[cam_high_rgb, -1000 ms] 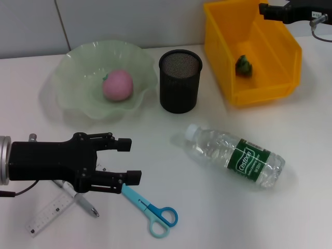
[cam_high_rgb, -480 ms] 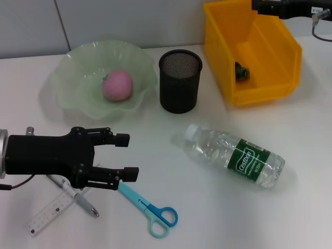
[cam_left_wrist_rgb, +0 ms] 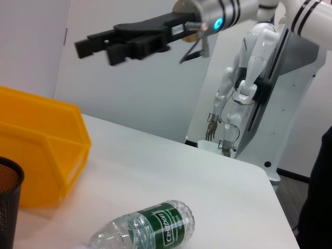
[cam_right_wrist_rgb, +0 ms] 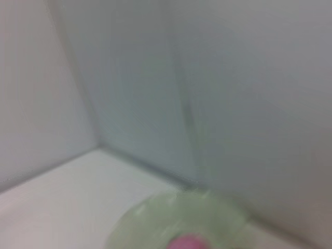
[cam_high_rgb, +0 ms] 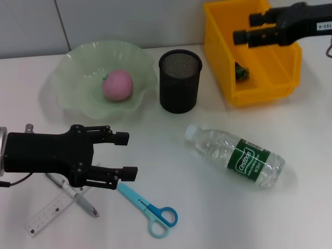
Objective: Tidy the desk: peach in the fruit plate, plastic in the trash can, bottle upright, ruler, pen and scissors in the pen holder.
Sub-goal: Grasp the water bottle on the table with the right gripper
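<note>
- Since a second ago, the right gripper [cam_high_rgb: 243, 28] has swung from the far corner to hang over the yellow trash can [cam_high_rgb: 290, 85], fingers apart and empty; the green plastic [cam_high_rgb: 241, 73] lies inside, so that step looks done.
- Meanwhile the left gripper [cam_high_rgb: 124, 154], fingers spread and empty, has eased slightly back over the pen [cam_high_rgb: 78, 197] and ruler [cam_high_rgb: 47, 215], beside the scissors [cam_high_rgb: 150, 210].
- Peach [cam_high_rgb: 117, 84] sits in the fruit plate [cam_high_rgb: 72, 101]; bottle [cam_high_rgb: 236, 155] still lies flat near the pen holder [cam_high_rgb: 179, 80].

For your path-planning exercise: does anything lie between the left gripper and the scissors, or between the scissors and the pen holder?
Nothing visible does. The left gripper, open, hovers beside the scissors. Bare table separates them from the mesh pen holder; the bottle lies off to the side.
</note>
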### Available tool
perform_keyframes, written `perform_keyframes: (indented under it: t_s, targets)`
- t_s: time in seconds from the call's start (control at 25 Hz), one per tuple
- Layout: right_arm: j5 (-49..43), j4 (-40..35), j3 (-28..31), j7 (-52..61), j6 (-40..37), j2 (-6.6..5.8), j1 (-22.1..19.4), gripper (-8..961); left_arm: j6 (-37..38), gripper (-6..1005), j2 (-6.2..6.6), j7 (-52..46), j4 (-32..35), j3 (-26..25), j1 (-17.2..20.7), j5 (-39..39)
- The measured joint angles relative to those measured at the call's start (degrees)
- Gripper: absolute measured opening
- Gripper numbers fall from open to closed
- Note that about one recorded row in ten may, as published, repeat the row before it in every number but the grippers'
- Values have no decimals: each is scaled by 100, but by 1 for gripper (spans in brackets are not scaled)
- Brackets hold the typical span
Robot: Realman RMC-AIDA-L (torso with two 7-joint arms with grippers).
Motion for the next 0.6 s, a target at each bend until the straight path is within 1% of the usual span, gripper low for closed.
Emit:
perform_keyframes:
  t_s: [0.16, 0.36, 0.48, 0.6]
  targets:
    - [-698, -310, 2, 681, -784, -98, 359, 773, 0, 859, 2, 3, 0, 0, -1, 2]
    - [-1634, -336, -82, 1414, -1363, -192, 879, 773, -16, 859, 2, -17, 0, -6, -1, -16]
    - [-2209, -247, -301, 1655, -1630, -207, 1178, 773, -40, 859, 2, -22, -3, -33, -1, -20]
    - [-2572, -200, -699, 1866, -1766, -164, 1351, 773, -42, 859, -5, -23, -4, -112, -1, -6]
